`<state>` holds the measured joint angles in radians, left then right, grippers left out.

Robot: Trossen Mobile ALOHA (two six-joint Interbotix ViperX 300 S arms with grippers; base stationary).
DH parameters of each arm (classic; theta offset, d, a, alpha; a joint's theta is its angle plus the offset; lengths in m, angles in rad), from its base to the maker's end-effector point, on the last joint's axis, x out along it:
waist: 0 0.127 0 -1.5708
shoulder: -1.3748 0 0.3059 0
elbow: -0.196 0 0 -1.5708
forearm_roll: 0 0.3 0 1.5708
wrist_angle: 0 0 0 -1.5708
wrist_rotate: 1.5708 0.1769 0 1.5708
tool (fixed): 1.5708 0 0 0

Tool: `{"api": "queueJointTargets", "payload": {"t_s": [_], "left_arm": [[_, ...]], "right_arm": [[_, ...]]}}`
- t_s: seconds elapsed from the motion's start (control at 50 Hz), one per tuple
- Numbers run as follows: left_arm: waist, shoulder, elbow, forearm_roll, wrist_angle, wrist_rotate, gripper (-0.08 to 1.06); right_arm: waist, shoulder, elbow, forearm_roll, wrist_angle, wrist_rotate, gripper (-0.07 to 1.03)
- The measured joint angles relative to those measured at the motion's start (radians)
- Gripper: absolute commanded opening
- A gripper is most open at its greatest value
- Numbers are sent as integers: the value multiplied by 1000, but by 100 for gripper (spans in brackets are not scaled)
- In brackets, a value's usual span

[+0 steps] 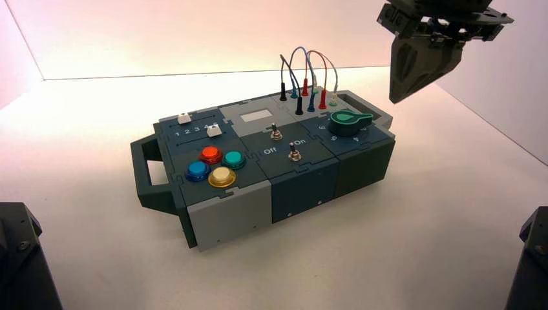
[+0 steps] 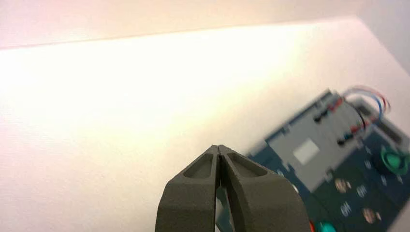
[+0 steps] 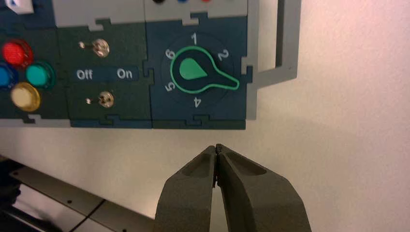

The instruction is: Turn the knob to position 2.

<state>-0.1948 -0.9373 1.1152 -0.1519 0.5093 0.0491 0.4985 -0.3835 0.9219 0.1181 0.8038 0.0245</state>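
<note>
The dark green teardrop knob [image 1: 347, 120] sits on its round black base at the right end of the box [image 1: 232, 213]. In the right wrist view the knob [image 3: 193, 70] has its pointed tip between the 2 and the 4 of its number ring. My right gripper [image 1: 395, 98] hangs shut and empty above the table, just beyond the box's right end, higher than the knob and clear of it; it also shows in its own wrist view [image 3: 217, 146]. My left gripper [image 2: 218, 146] is shut and empty, well away from the box, which shows far off in its view.
Red [image 1: 210, 154], teal [image 1: 234, 159], blue [image 1: 198, 170] and yellow [image 1: 221, 176] push-buttons sit on the box's left part, with two white sliders [image 1: 214, 130] behind them. Two metal toggles [image 1: 294, 153] stand mid-box by "Off"/"On". Looped wires [image 1: 304, 74] rise at the back, next to the knob.
</note>
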Motion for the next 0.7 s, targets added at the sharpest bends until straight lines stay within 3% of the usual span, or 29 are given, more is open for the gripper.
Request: {"api": "queueJointTargets", "payload": {"t_s": [0.24,0.7], "left_arm": [[-80,110,-20,0,35,6,-3],[-78,109,-20,0,41,6,-3]], "right_arm": [[2,48,0,2,8,-2,-2],[2,198,-64,3,5,-2,-2]]}}
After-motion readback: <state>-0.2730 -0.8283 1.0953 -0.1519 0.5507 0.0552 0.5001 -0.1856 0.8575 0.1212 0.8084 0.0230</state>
